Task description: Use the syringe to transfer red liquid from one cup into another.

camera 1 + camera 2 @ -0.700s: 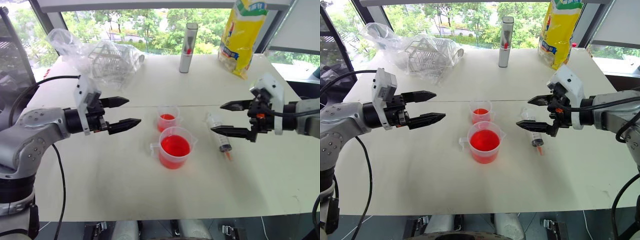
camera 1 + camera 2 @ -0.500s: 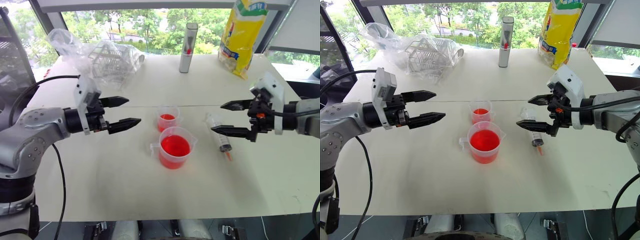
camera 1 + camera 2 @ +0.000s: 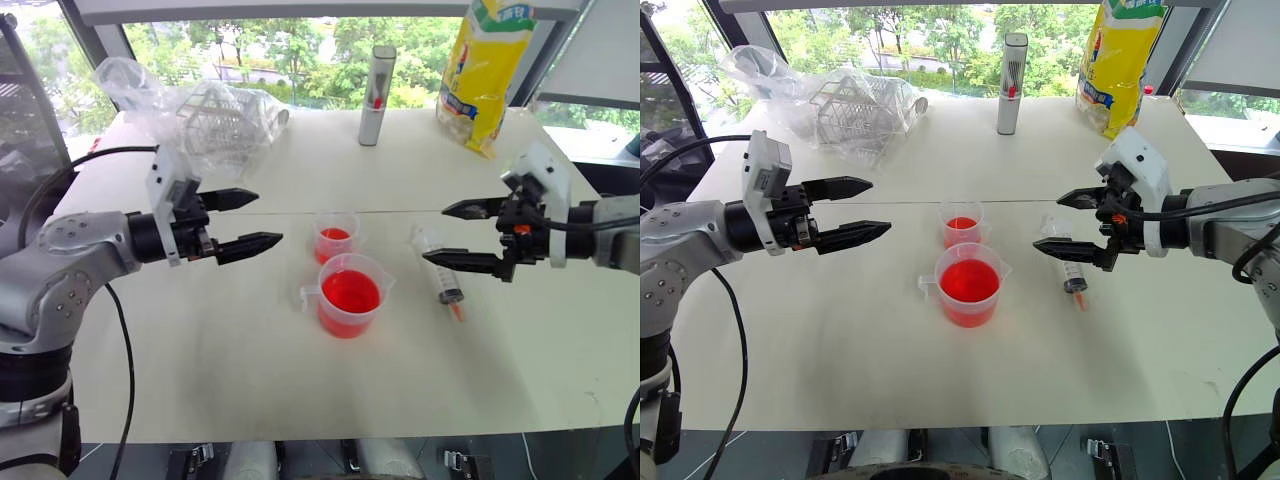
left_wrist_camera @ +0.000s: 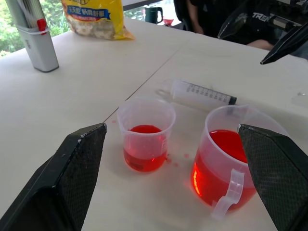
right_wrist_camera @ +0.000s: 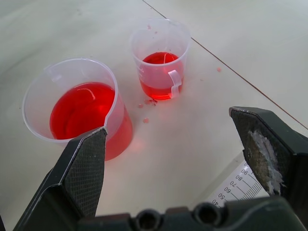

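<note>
Hovering with fingers spread, the right gripper [image 3: 466,235] and left gripper [image 3: 245,220] hold nothing; next, grasp the syringe [image 3: 440,268] lying flat.

My arms are silver-grey metal with screw-dotted joints, each trailing a black cable. White housings cap both wrists, and the left gripper [image 3: 243,221] and right gripper [image 3: 460,236] have tapered black fingers (textured pads).
</note>
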Robot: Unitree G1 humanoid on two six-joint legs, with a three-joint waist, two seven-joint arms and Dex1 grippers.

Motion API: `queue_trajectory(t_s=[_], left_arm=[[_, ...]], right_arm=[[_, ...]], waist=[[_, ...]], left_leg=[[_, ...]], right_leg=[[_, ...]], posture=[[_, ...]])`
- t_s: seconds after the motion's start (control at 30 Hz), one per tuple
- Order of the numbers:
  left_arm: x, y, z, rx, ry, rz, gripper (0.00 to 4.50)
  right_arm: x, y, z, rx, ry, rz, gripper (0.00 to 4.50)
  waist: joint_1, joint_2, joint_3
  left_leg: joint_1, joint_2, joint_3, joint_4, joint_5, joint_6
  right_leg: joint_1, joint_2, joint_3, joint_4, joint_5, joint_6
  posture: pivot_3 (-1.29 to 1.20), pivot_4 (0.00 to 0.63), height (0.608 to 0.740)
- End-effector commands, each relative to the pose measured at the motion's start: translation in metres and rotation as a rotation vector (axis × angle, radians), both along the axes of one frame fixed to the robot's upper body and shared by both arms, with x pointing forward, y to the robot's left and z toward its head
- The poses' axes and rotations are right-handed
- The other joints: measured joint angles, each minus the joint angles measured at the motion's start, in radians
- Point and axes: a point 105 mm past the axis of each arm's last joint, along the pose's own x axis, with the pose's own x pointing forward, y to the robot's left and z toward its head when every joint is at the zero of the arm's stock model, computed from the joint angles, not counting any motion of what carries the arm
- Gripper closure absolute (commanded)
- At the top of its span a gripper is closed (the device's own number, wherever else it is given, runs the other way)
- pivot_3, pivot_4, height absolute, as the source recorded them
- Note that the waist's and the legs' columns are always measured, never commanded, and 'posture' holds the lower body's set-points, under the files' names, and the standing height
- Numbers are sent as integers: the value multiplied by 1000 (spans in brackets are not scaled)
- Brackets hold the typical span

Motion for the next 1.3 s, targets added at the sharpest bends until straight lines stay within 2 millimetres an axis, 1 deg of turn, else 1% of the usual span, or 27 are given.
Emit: queue_trajectory(t_s=[0.03,0.1,0.2,0.27,0.4,0.5,0.6,0.7,0.77,0.87,1.03,1.3], left_arm=[[-1,0,9,-5,-52,-2,0],[0,-1,8,-3,-53,-5,0],[1,-3,8,-1,-64,-8,0],[2,-5,7,-6,-63,-13,0],[3,-9,3,-8,-62,-23,0],[5,-11,2,-10,-66,-31,0],[6,-13,2,-14,-70,-33,0],[5,-15,-1,-18,-70,-33,0],[4,-16,-3,-19,-70,-26,0],[3,-16,-4,-24,-72,-17,0],[2,-14,-5,-27,-78,7,0],[1,-15,-5,-27,-85,22,0]], right_arm=[[2,-3,12,-16,-55,-13,62],[7,-7,11,-33,-50,-47,62],[25,-16,10,-61,-41,-149,62],[33,-19,8,-68,-11,-199,62],[51,-25,-1,-113,89,-293,62],[67,-27,-16,-140,205,-379,62],[76,-28,-27,-158,297,-439,62],[87,-32,-44,-200,429,-556,62],[93,-35,-53,-233,484,-621,62],[99,-38,-60,-262,521,-673,62],[101,-38,-75,-298,591,-703,62],[104,-30,-84,-295,641,-707,62]], waist=[[0,0,0],[0,0,0],[-2,0,0],[-2,0,0],[-1,0,0],[-3,0,0],[-1,0,0],[-2,0,0],[-2,0,0],[-1,0,0],[-1,1,0],[-3,1,0]], left_leg=[[0,0,0,0,0,0],[0,0,0,0,0,0],[0,0,0,1,0,0],[1,0,1,1,0,0],[1,0,1,0,0,0],[0,0,1,1,0,0],[0,-1,1,1,0,0],[-1,-1,2,1,0,0],[-1,-1,2,1,0,0],[-1,-1,2,1,0,0],[-2,-1,1,1,0,0],[-1,-1,1,1,0,0]], right_leg=[[0,0,0,0,0,0],[0,0,0,0,0,0],[0,0,0,0,0,0],[0,0,0,1,0,0],[0,0,1,1,0,0],[-1,0,1,1,0,0],[-2,0,1,1,0,-1],[-2,0,1,2,0,-1],[-3,0,1,2,0,-1],[-3,0,1,2,0,-1],[-3,0,0,2,0,0],[-4,1,0,4,0,0]], posture=[[0,150,740],[0,150,740],[0,150,740],[0,150,740],[0,150,740],[0,150,740],[0,150,740],[0,150,740],[0,150,740],[0,150,740],[0,150,740],[0,150,740]])
